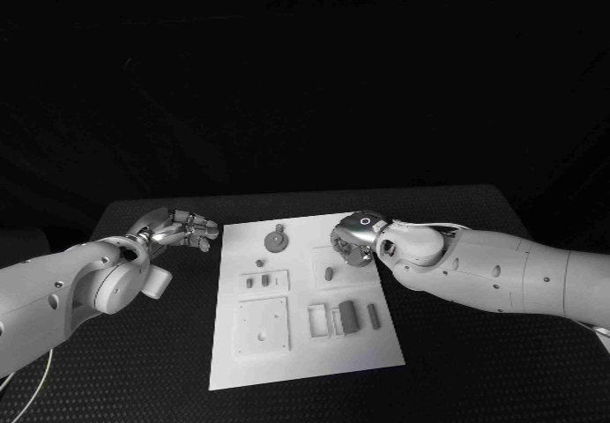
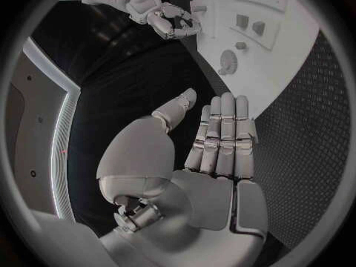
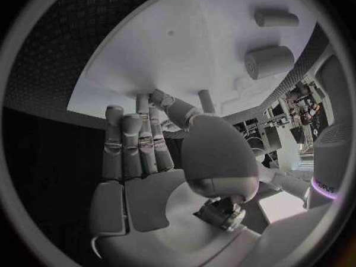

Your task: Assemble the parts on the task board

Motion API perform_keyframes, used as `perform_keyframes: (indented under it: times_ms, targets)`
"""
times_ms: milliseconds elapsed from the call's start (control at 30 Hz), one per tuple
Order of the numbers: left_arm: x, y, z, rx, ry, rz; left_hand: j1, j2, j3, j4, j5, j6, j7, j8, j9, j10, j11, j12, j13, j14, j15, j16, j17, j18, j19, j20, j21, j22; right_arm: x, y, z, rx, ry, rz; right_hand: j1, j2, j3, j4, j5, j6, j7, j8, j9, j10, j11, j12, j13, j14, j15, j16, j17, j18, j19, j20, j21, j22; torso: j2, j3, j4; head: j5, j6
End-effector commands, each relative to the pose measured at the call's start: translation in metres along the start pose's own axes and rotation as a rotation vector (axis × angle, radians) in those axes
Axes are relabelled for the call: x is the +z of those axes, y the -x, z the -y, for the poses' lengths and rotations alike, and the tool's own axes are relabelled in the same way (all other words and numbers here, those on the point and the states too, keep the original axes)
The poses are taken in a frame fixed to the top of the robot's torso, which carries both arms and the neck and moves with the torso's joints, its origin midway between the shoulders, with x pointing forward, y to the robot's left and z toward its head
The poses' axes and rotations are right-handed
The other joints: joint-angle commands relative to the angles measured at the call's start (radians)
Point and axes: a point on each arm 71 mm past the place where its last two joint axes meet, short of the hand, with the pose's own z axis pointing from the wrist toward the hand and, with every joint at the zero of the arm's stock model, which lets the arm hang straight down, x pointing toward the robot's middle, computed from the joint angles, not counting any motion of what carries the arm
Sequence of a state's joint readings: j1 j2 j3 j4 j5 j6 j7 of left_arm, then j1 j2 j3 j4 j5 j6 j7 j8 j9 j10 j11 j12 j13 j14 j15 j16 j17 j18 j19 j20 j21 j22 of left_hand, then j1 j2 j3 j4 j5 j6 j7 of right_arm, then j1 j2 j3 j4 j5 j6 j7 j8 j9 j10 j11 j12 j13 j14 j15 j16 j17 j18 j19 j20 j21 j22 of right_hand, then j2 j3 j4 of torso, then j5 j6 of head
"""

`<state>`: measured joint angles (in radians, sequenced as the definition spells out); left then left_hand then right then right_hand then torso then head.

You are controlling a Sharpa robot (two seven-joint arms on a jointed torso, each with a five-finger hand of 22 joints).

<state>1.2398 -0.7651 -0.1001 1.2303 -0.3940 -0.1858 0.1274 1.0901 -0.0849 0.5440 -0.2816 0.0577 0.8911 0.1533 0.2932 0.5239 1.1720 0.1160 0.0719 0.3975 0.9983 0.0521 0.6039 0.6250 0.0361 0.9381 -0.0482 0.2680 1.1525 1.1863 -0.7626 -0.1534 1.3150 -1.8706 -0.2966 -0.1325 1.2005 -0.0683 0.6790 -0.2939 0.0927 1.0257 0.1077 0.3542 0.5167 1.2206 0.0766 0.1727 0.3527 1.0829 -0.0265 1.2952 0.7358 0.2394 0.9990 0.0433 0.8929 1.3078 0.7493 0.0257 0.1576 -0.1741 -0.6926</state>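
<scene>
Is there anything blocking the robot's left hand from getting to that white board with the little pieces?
Nothing visible does. The left hand hovers open beside the task board, with only bare black table between them.

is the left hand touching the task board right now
Apart. In the head view the left hand sits beside the task board, with a strip of black table between its fingers and the board's edge.

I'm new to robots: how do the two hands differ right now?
The left hand hovers over the bare black table beside the task board; the right hand hangs over the board itself. The left hand's fingers lie straight together; the right hand's curl downward. Both hold nothing.
</scene>
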Motion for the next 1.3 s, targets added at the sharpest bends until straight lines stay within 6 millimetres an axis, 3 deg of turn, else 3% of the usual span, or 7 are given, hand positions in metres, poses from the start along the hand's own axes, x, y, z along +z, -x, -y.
perform_keyframes:
  times_ms: [33,833,1300]
  targets:
    - [0.001,-0.001,0.001,-0.007,-0.006,-0.007,0.001,-0.003,-0.005,0.0,0.001,-0.003,0.008,0.002,0.001,-0.007,-0.001,-0.003,-0.001,0.002,0.005,-0.006,0.001,0.004,0.0,0.005,-0.005,0.001,0.0,-0.003,0.0,-0.005,-0.002,-0.037,0.002,0.002,0.0,0.0,0.003,0.009,-0.001,0.003,0.008,0.009,-0.001,0.0,-0.116,0.003,-0.007,-0.007,0.001,0.022,0.001,-0.003,-0.003,0.013,0.0,0.0003,-0.0001,0.0,-0.001]
    - [0.001,0.003,-0.001,-0.005,0.002,0.003,0.0,-0.005,-0.006,0.0,0.001,-0.004,0.01,0.001,0.0,-0.008,-0.001,-0.003,-0.002,0.002,0.005,-0.009,0.005,0.004,0.001,0.005,-0.006,0.002,-0.001,0.018,0.006,0.048,-0.006,-0.03,0.001,0.002,0.0,0.0,0.003,0.01,-0.001,0.003,0.009,0.011,-0.001,-0.001,-0.115,0.004,-0.008,-0.009,0.0,0.022,0.002,-0.004,-0.004,0.013,0.0,-0.0002,0.0,0.0,-0.002]
    - [0.001,0.004,-0.001,-0.005,0.002,0.007,0.0,-0.006,-0.006,0.001,0.001,-0.004,0.011,0.001,0.0,-0.008,-0.001,-0.002,-0.003,0.003,0.005,-0.011,0.008,0.004,0.001,0.005,-0.007,0.002,-0.002,0.033,0.0,0.062,0.011,0.025,0.0,0.002,-0.001,0.0,0.003,0.01,-0.001,0.003,0.01,0.012,-0.001,-0.002,-0.115,0.004,-0.008,-0.01,0.0,0.022,0.002,-0.004,-0.005,0.013,0.0,-0.0004,0.0001,0.001,0.0]
